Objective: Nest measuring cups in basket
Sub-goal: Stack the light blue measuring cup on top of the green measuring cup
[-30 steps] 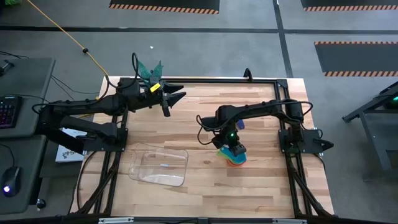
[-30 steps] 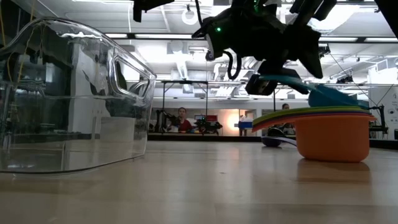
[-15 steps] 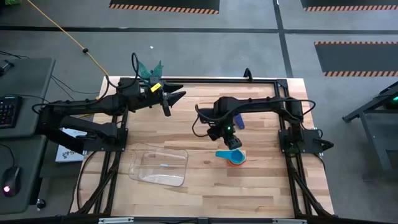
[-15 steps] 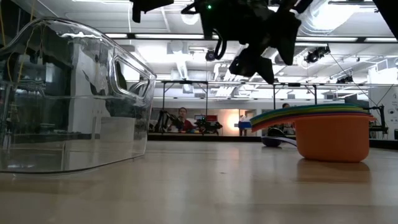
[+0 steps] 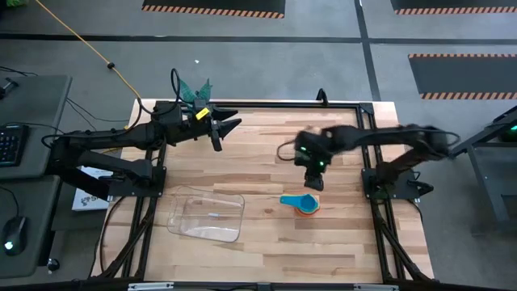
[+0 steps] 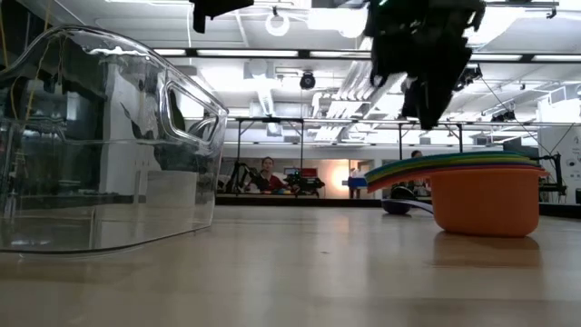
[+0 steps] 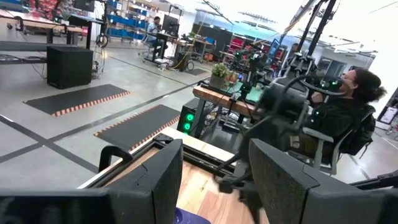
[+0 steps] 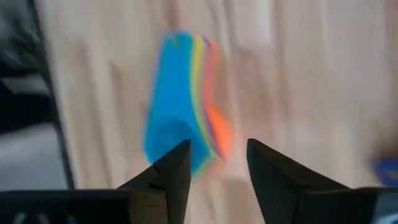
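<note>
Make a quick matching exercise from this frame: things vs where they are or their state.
Things:
1. measuring cups
2. basket
3. left claw
4. right claw

States:
a. empty, near the table's left front
b. open, raised at the table's back left
c. nested in a stack on the wood, outside the basket
d. empty, raised just behind the stack

Pairs: 1-c, 2-a, 3-b, 4-d

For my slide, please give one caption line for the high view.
Right gripper open above nested plastic measuring cups; clear plastic basket empty.

Bright overhead light, rt wrist blurred
</note>
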You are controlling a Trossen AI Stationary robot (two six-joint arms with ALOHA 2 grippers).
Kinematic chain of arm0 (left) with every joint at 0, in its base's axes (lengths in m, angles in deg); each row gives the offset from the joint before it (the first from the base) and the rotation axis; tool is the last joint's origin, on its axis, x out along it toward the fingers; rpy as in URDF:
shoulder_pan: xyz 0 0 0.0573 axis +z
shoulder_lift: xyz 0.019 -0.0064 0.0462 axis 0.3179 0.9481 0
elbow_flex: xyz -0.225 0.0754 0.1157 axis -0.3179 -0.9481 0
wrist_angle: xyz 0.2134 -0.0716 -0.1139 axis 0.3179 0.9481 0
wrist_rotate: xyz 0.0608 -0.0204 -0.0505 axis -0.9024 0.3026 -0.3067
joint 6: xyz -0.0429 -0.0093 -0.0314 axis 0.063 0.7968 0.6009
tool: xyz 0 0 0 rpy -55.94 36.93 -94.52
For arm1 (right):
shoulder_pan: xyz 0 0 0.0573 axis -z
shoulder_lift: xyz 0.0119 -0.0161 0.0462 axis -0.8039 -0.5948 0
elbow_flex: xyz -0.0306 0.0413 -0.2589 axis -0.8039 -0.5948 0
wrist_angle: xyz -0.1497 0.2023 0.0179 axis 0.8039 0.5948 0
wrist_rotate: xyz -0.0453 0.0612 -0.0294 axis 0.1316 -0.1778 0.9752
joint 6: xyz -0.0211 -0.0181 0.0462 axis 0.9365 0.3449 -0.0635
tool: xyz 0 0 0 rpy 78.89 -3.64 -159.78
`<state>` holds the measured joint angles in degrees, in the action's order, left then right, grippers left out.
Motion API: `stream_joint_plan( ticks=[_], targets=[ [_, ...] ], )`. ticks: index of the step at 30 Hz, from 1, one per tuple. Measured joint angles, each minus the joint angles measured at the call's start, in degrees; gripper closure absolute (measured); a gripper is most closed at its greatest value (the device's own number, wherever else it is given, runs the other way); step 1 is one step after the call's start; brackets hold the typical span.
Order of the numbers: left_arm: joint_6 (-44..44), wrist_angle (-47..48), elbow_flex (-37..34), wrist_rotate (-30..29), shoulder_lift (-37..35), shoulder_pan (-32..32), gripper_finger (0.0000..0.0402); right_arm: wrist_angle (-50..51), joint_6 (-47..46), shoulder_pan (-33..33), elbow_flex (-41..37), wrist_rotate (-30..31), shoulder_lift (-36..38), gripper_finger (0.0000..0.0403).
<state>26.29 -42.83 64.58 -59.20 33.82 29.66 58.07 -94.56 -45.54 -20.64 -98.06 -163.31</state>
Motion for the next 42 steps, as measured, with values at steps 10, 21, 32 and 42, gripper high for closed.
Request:
stream_joint_plan(
  ticks=[10,21,32,42],
  targets=[
    [0.0,0.0,0.0,-3.4,0.0,0.1,0.0225,-43.5,-28.8,-15.9,-13.2,19.2,5.6,0.0392],
    [0.0,0.9,0.0,-4.2,0.0,0.1,0.0225,-11.1,-17.3,-22.4,12.6,28.3,-18.5,0.0402],
    [0.0,1.0,0.0,-4.3,0.0,0.1,0.0225,-11.0,-12.0,-22.4,15.0,22.2,-20.9,0.0403],
    [0.0,1.0,0.0,-4.3,0.0,0.1,0.0225,-10.7,-14.8,-22.5,11.3,22.4,-21.0,0.0403]
  ],
)
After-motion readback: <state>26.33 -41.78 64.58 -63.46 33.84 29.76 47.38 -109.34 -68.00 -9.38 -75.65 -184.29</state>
